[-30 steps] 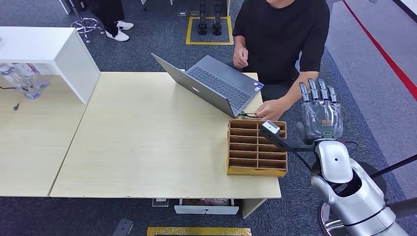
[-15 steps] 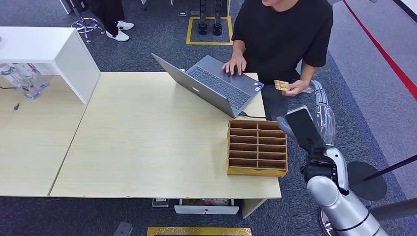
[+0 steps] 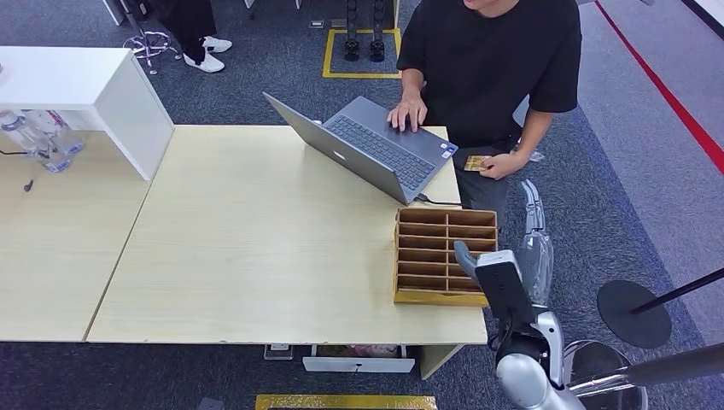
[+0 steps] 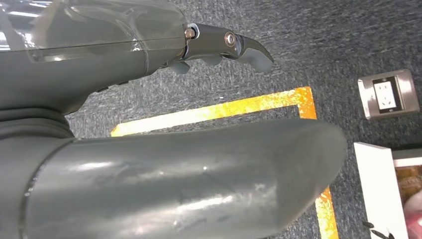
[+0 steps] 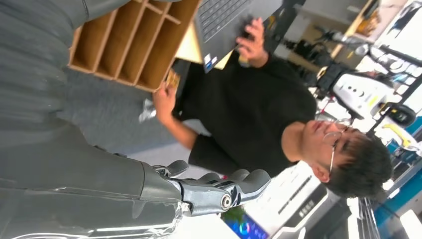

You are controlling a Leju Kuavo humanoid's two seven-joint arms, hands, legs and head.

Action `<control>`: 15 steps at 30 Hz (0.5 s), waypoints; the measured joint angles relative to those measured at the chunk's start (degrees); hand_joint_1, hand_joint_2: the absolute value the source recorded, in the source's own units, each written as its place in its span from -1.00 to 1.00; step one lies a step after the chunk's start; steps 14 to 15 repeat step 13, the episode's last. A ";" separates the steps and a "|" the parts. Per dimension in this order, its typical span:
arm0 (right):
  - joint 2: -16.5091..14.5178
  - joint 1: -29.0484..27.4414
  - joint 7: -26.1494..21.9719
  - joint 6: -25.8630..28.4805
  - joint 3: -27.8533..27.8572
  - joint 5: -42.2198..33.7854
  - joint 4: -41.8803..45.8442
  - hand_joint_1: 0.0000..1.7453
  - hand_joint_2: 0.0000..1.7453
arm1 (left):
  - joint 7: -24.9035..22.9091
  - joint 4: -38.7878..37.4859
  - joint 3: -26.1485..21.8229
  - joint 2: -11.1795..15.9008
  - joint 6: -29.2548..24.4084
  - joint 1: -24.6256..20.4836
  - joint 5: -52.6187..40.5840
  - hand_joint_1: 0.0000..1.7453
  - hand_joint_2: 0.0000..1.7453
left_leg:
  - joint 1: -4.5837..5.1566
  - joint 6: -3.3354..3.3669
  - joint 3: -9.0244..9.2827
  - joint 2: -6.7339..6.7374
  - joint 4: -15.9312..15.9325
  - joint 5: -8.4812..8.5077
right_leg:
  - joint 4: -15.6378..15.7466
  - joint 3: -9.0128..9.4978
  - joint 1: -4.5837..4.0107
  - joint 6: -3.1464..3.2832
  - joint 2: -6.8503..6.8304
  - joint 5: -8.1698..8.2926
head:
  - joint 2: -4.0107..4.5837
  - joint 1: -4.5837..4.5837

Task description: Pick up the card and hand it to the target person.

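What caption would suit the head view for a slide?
Person holds the card beside the laptop; robot's empty right hand hangs by the wooden organizer.

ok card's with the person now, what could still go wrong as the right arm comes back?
1. The right hand hangs beside the wooden organizer at the table's corner; it could clip and shove it.
2. The person, card in hand, sits close to the fingers; contact is possible.
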State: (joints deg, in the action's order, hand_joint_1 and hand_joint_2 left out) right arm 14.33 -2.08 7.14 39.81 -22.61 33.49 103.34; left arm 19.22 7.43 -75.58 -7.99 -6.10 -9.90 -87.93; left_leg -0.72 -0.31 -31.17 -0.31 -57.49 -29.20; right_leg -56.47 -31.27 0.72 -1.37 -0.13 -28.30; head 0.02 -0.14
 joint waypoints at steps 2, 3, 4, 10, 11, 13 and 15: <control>-2.32 -1.52 0.33 0.01 1.03 3.41 -0.28 -1.00 1.00 | 0.01 0.00 -0.53 0.01 -0.07 0.17 -0.02 -1.00 -1.00 | 0.00 0.00 0.00 0.00 0.00 0.00 | 0.00 0.00 0.00 0.01 0.01 -0.01 | 0.00 0.00; -3.41 -2.16 0.46 0.02 1.47 4.27 -0.47 -1.00 1.00 | 0.01 0.00 -0.77 0.01 -0.11 0.23 -0.03 -1.00 -1.00 | 0.00 0.00 0.00 0.00 0.00 0.00 | 0.00 0.00 0.00 0.01 0.01 -0.01 | 0.00 0.00; -4.32 -2.69 0.58 0.02 1.78 4.94 -0.66 -1.00 1.00 | 0.01 0.00 -0.97 0.01 -0.17 0.27 -0.04 -1.00 -1.00 | 0.00 0.00 0.00 0.00 0.01 0.00 | 0.00 0.00 0.00 0.01 0.01 -0.01 | 0.00 0.01; -8.32 -4.76 -2.71 0.02 2.95 1.08 -2.18 -1.00 1.00 | 0.44 0.00 -2.18 0.03 -0.51 0.31 -0.09 -1.00 -1.00 | 0.01 0.00 0.01 0.00 0.00 0.00 | 0.00 0.00 0.01 0.00 0.01 0.00 | 0.00 0.00; -9.04 -5.04 -4.20 0.02 3.18 -0.53 -2.57 -1.00 1.00 | 0.57 0.00 -2.35 0.03 -0.58 0.31 -0.09 -1.00 -1.00 | 0.01 0.00 0.01 0.01 0.00 0.00 | 0.00 0.00 0.01 0.00 0.01 0.00 | 0.00 0.00; -10.10 -5.34 -6.33 0.02 3.54 -3.22 -3.24 -1.00 1.00 | 0.69 0.00 -2.60 0.03 -0.66 0.32 -0.09 -1.00 -1.00 | 0.01 0.00 0.01 0.01 0.00 0.00 | 0.00 0.00 0.01 0.00 0.02 0.00 | 0.00 0.01; -10.10 -5.34 -6.33 0.02 3.54 -3.22 -3.24 -1.00 1.00 | 0.69 0.00 -2.60 0.03 -0.66 0.32 -0.09 -1.00 -1.00 | 0.01 0.00 0.01 0.01 0.00 0.00 | 0.00 0.00 0.01 0.00 0.02 0.00 | 0.00 0.01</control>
